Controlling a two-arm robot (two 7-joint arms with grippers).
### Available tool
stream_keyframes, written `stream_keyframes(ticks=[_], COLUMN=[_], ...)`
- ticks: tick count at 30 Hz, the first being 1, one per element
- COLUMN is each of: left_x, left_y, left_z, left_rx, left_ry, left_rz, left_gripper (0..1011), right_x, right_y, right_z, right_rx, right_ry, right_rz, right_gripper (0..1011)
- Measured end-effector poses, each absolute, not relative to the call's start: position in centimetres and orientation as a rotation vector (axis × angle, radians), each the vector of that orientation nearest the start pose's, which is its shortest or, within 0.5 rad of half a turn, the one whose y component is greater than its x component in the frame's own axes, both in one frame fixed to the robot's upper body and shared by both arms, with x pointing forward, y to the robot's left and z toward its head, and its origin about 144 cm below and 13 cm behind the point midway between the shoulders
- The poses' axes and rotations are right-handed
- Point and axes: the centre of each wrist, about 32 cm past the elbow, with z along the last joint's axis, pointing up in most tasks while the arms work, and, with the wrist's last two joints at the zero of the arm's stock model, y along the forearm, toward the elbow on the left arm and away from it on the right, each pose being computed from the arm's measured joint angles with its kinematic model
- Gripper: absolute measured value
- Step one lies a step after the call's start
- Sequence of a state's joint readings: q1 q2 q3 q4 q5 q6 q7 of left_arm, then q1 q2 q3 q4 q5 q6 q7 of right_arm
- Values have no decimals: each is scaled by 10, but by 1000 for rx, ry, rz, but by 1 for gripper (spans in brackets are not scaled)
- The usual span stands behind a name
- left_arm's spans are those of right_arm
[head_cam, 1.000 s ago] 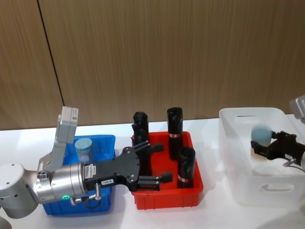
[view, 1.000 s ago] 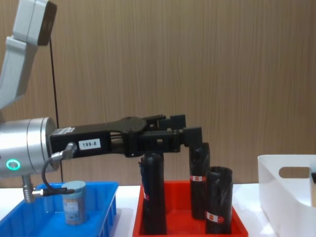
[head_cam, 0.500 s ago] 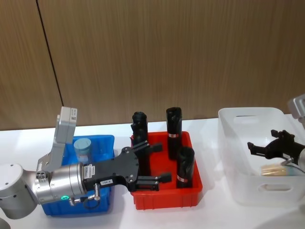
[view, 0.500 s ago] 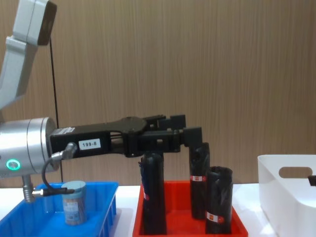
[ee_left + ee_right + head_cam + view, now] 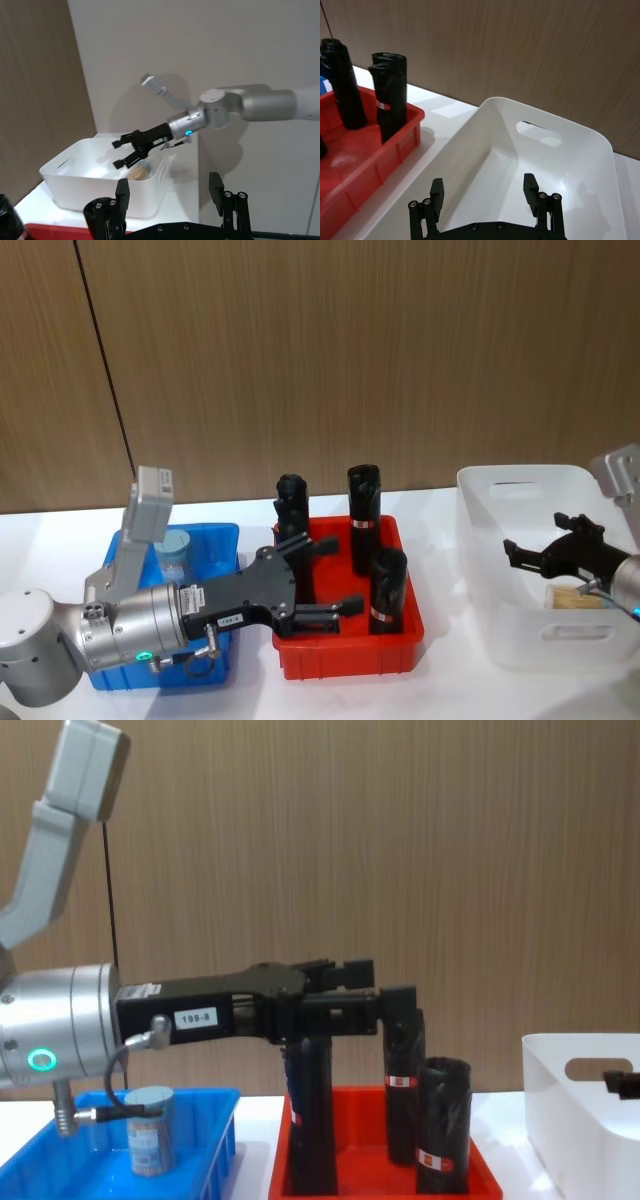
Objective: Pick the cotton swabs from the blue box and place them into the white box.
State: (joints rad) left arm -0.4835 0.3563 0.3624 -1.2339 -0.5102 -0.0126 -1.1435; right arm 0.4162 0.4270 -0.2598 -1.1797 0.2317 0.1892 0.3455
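Since a second earlier, the grey-blue-lidded tub has left the right tool [image 5: 118, 154], which is now seen drawn slightly back toward the tabletop's middle, its fingers spread wide and empty above the white box [image 5: 520, 640]. One tub of cotton swabs [image 5: 572, 595] is seen lying on its side on the floor of that box, with the pale wooden sticks showing through the clear wall. A second tub [image 5: 150, 1128] is left upright in the blue box [image 5: 222, 535], at the tabletop's left side, its flat lid facing up. Between the two boxes a red tray [image 5: 340, 655] is placed, and three tall black rolls [image 5: 365, 505] with red-white labels are stood in it. The left tool [image 5: 348, 578] is held wide and empty over the tray's left part, just beside the nearest roll and level with the roll tops, so the way across is crowded by them. Open tabletop [image 5: 450, 690] is left along the front edge and in the gap between tray and white box, which is set near the right edge.
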Motion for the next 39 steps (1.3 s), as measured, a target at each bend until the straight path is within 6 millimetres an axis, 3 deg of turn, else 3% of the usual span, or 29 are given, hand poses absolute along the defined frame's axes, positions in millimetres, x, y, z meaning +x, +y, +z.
stream_keyframes(ticks=[22,39], left_x=[559,543], left_y=[248,235], left_z=[1204,1203], left_rx=[11,45], left_ry=[-68,-109], left_rz=[456,628], left_gripper=[1003,1003], right_x=[511,461], right_y=[-280,-246], right_z=[1174,1183], right_rx=[-194,-32], right_ry=[-40,-70], right_rz=[-1183,-1215], right_gripper=[1001,1001])
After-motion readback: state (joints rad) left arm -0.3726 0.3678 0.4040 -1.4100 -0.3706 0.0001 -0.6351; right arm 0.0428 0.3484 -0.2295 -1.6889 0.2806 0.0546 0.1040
